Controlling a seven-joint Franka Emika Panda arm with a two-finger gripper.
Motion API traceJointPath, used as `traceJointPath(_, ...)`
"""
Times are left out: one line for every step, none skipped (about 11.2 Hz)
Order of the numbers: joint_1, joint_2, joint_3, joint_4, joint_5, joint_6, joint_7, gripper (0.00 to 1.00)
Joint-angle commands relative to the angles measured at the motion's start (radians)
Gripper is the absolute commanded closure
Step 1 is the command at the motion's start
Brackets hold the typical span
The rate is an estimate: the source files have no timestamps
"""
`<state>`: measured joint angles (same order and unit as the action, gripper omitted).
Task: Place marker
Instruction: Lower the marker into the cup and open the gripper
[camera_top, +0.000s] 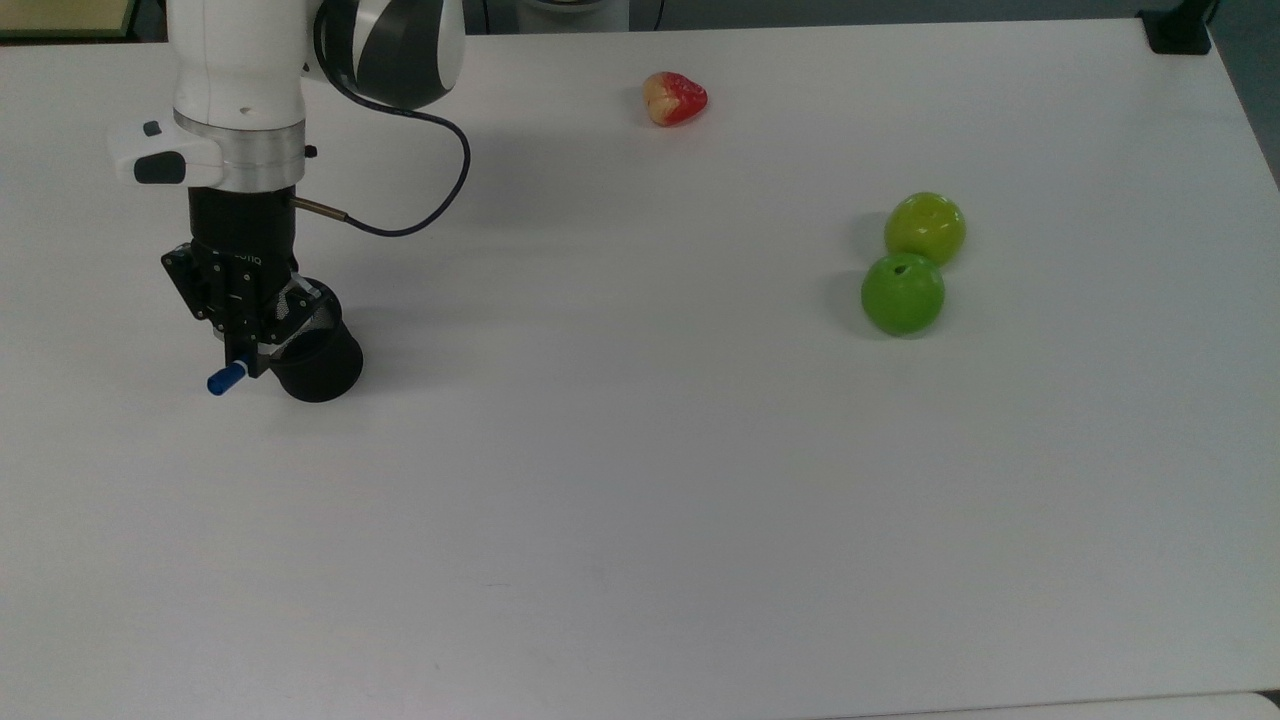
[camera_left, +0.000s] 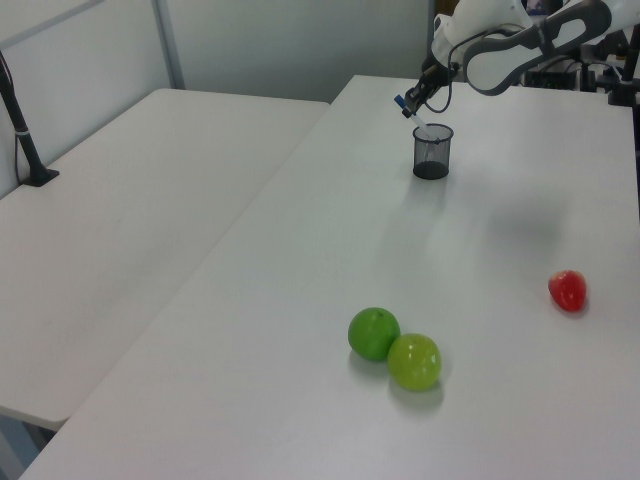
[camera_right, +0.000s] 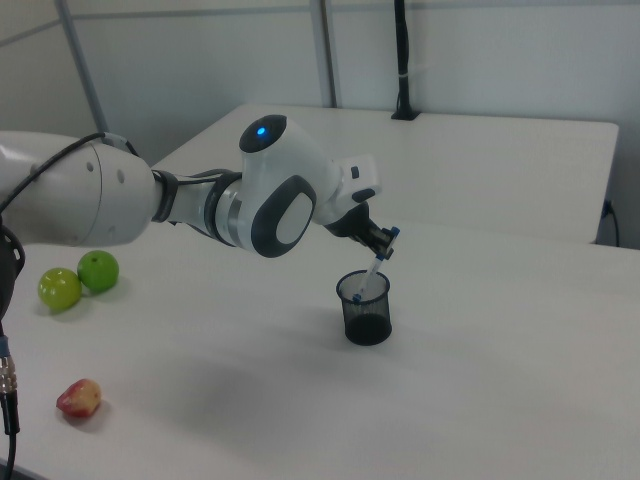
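The marker (camera_right: 377, 263) is a slim white pen with a blue cap (camera_top: 226, 379), held tilted. Its lower end dips inside the rim of the black mesh cup (camera_right: 365, 308). My gripper (camera_top: 246, 358) is shut on the marker near its capped end, just above the cup (camera_top: 312, 352) in the top view. In the left view the marker (camera_left: 412, 115) slants down into the cup (camera_left: 432, 152) at the far end of the table. The gripper (camera_right: 376, 243) sits above and slightly behind the cup in the right view.
Two green apples (camera_top: 903, 292) (camera_top: 925, 228) lie side by side at the top view's right. A red and yellow fruit (camera_top: 674, 98) lies near the far edge. A black clamp (camera_top: 1178, 30) is fixed at the top view's upper right corner.
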<state>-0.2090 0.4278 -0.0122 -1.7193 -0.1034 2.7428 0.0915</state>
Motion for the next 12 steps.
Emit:
traceJointPath(0.014, -0.018, -0.009, -0.048, -0.009, 0.023, 0.022, 0.86)
traceJointPath(0.014, -0.018, -0.009, -0.049, -0.009, 0.023, 0.022, 0.86)
traceJointPath(0.016, -0.018, -0.009, -0.051, -0.009, 0.023, 0.022, 0.85)
traceJointPath(0.016, -0.02, -0.009, -0.052, -0.009, 0.023, 0.024, 0.84)
traceJointPath(0.016, -0.021, -0.009, -0.054, -0.009, 0.021, 0.022, 0.83)
traceJointPath(0.014, -0.021, -0.009, -0.054, -0.01, 0.021, 0.024, 0.78)
traceJointPath(0.014, -0.023, -0.009, -0.052, -0.01, 0.021, 0.024, 0.72)
traceJointPath(0.014, -0.023, -0.009, -0.054, -0.01, 0.021, 0.024, 0.59)
traceJointPath(0.014, -0.023, -0.009, -0.054, -0.01, 0.02, 0.024, 0.3)
traceJointPath(0.016, -0.023, -0.009, -0.052, -0.009, 0.018, 0.024, 0.06)
traceJointPath(0.016, -0.024, -0.009, -0.052, -0.01, 0.018, 0.034, 0.0)
traceJointPath(0.017, -0.024, -0.008, -0.051, -0.01, 0.018, 0.043, 0.0)
